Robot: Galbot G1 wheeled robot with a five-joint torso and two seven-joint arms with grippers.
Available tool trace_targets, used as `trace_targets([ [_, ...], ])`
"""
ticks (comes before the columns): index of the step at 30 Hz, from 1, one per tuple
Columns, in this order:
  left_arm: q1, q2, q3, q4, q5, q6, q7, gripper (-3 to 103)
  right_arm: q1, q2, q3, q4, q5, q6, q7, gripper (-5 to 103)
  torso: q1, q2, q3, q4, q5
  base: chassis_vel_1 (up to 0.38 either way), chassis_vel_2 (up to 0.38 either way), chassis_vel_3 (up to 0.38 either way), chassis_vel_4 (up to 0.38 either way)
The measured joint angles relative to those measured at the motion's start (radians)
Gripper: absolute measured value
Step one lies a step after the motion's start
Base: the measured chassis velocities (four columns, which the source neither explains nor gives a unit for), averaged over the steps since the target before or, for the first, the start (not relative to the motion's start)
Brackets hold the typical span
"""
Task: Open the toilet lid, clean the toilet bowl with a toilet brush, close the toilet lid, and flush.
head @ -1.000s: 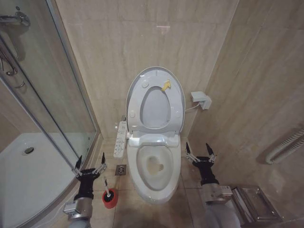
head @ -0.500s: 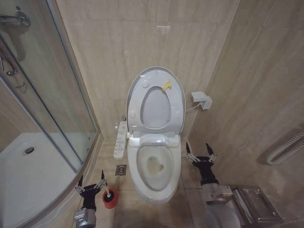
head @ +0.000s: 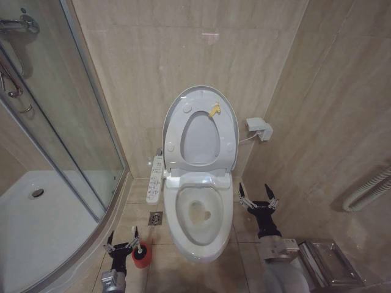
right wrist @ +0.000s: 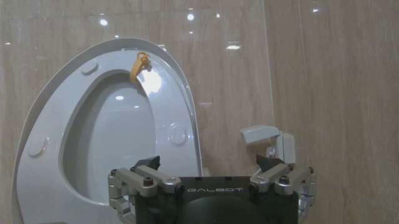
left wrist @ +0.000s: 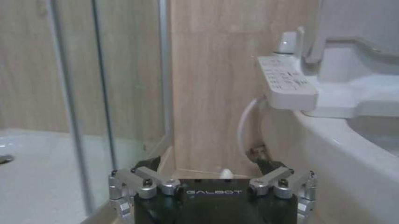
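White porcelain fills our head view: the toilet bowl (head: 198, 221) sits under the raised toilet lid (head: 200, 130). Our left claw (head: 123, 242), spread wide, hangs just left of the toilet brush (head: 140, 252); our right claw (head: 257, 196), also wide, waits right of the bowl.

From the left wrist we see the bowl's rim beside our claw; from the right wrist, the upright lid beyond it.

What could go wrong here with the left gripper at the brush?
1. The left gripper, open, sits right beside the brush in its red holder; a slightly off approach could tip the small holder rather than grasp the thin handle.
2. The toilet bowl is close on one side and the shower glass on the other, so a wide lift could strike either.
3. The right gripper waits open near the wall box and its cable.
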State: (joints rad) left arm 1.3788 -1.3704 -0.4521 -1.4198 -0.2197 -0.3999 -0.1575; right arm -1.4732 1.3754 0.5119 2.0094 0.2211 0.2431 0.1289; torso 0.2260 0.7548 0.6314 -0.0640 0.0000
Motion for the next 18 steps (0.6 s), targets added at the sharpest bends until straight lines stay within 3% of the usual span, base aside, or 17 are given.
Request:
trace_targets([
  [10, -0.054, -0.003, 0.004, 0.149, 0.004, -0.085, 0.094, 100, 0.000, 0.000, 0.000, 0.000, 0.000, 0.000, 0.000, 100, 0.000, 0.000, 0.000, 0.0001, 0.0000, 0.000, 0.000, 0.000, 0.000],
  [18, -0.099, -0.002, 0.001, 0.227, -0.005, -0.109, 0.135, 100, 0.000, 0.000, 0.000, 0.000, 0.000, 0.000, 0.000, 100, 0.000, 0.000, 0.000, 0.0000, 0.0000, 0.000, 0.000, 0.000, 0.000],
])
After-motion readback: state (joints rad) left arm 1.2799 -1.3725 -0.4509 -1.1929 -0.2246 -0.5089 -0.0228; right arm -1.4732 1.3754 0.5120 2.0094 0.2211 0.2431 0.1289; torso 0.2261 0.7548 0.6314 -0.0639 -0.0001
